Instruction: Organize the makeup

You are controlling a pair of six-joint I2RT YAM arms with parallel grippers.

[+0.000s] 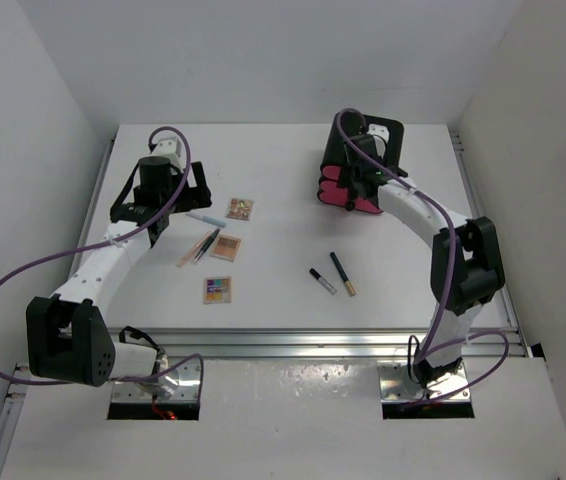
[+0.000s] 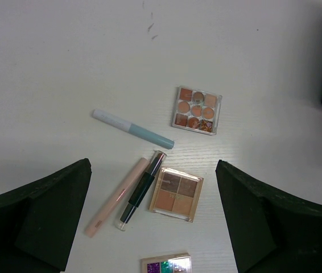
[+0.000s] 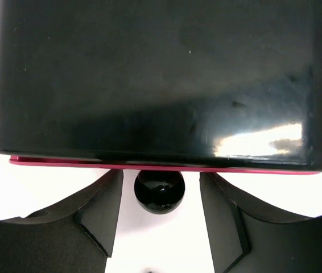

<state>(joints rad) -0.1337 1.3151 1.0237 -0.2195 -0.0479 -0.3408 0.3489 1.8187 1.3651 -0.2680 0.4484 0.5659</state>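
Makeup lies on the white table under my left gripper (image 2: pixel 152 190), which hangs open above it and touches nothing. In that view I see a pale blue stick (image 2: pixel 132 129), a nine-pan palette (image 2: pixel 197 110), a tan four-pan palette (image 2: pixel 176 194), a beige stick (image 2: pixel 118 197), a black stick (image 2: pixel 142 190) and a glitter palette (image 2: pixel 166 264). Two thin black sticks (image 1: pixel 333 277) lie mid-table. My right gripper (image 3: pixel 161 199) is at the front of the black box (image 3: pixel 161 74). Its fingers (image 3: pixel 101 210) stand either side of a round black knob (image 3: pixel 159 190), with a gap on each side.
The black box with pink drawers (image 1: pixel 383 140) stands at the back right of the table, its pink fronts (image 1: pixel 338 192) facing forward. White walls close in the table on the left, right and back. A metal rail (image 1: pixel 313 345) runs along the near edge.
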